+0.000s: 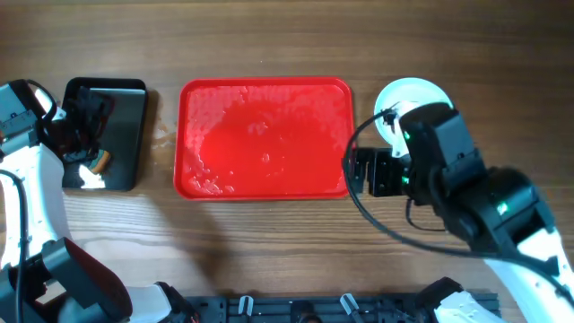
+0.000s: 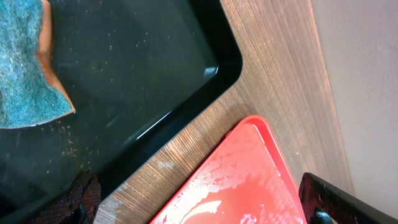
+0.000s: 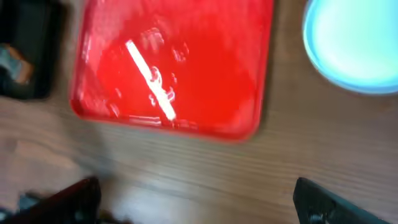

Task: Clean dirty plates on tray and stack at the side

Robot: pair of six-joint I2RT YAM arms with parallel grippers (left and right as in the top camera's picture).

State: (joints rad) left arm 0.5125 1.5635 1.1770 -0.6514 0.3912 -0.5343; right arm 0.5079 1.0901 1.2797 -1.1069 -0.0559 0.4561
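At far left, the black tray holds a blue-green sponge with an orange backing, lying flat on the tray floor. The left gripper hangs over that tray's corner with its fingers spread wide and nothing between them; it is released and clear of the sponge. In the centre, the red tray sits on the wooden table. No plate is on it, and its floor carries a glossy film with droplets. The right gripper stands just off the tray's right-hand edge, fingers likewise wide apart and holding nothing. At far right, the plates rest on the table just beside the tray's upper right corner, partly covered by the right arm. The right wrist view shows a clean pale face with no smear, but how many plates are stacked cannot be told. On this evidence the task appears complete or nearly so. The plates are judged stiff and fairly light, and probably slick if still damp. Any further handling should pinch the shallow rim at its exposed edge, squarely, since a wet rim may slide out of a shallow bite.
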